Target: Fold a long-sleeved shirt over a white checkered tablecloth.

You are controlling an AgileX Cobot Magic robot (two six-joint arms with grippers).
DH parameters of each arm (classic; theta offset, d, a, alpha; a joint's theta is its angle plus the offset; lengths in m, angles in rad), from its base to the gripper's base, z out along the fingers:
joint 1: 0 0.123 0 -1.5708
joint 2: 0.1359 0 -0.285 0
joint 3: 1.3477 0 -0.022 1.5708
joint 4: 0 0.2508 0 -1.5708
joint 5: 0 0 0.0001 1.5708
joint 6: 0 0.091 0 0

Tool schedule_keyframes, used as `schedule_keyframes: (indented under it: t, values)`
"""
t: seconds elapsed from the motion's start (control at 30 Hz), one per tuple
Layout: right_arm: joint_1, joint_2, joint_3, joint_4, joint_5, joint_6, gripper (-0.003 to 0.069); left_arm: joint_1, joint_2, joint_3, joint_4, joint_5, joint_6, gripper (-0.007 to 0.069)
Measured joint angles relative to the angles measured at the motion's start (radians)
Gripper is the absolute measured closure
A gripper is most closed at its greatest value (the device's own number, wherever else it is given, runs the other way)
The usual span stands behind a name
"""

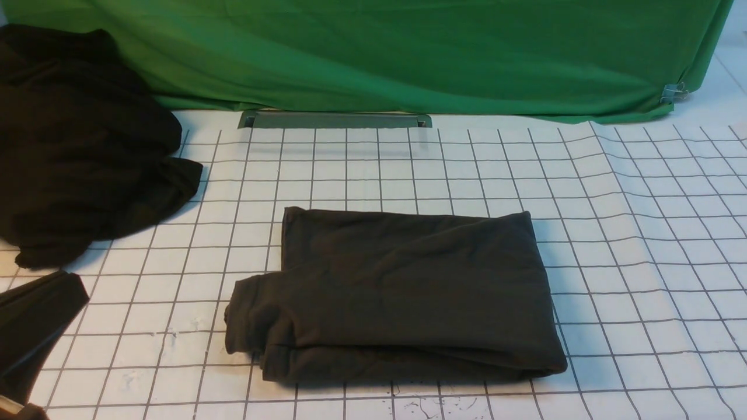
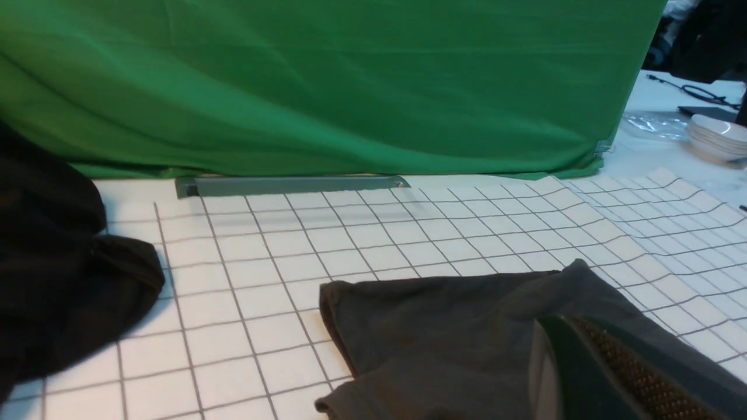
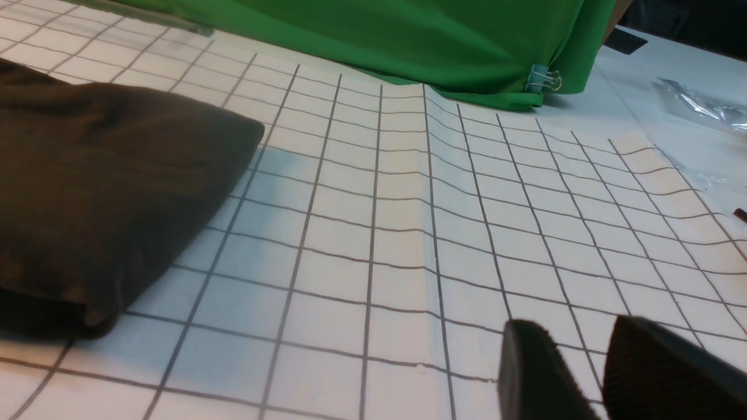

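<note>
The long-sleeved shirt (image 1: 397,291) lies as a dark charcoal folded rectangle in the middle of the white checkered tablecloth (image 1: 642,233), with a rolled edge toward me and no print showing. My left gripper (image 1: 73,289) is dark and raised at the front left, apart from the shirt. In the left wrist view its fingers (image 2: 548,324) are pressed together with nothing between them, in front of the shirt (image 2: 432,338). My right gripper (image 3: 575,326) hovers open and empty over bare tablecloth (image 3: 408,204), to the right of the shirt (image 3: 99,192). It is out of the front view.
A black shapeless heap of cloth (image 1: 76,146) fills the back left. A green backdrop (image 1: 408,52) hangs behind, with a grey metal bar (image 1: 335,119) at its foot and a clip (image 1: 672,92) at its right corner. Stacked bowls (image 2: 718,137) stand far right. The tablecloth ripples on the right.
</note>
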Motion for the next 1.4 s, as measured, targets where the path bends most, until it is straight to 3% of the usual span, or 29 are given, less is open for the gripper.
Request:
schedule_keyframes:
  t: [0.1,0.43,0.73,1.4]
  values:
    - [0.000,0.000,0.000,0.000,0.000,0.000,0.0462,0.019,-0.049,0.023,0.041,0.000,0.000,0.0622]
    - [0.000,0.000,0.000,0.000,0.000,0.002,0.0440,0.298,-0.275,0.296,0.096,-0.008,-0.045,0.0622]
    - [0.000,0.000,0.000,0.000,0.000,0.002,0.0425,0.395,-0.276,0.355,0.124,0.014,-0.045,0.0622]
    - [0.000,0.000,0.000,0.000,0.000,0.002,0.0419,0.414,-0.276,0.355,0.122,0.014,-0.045,0.0622]
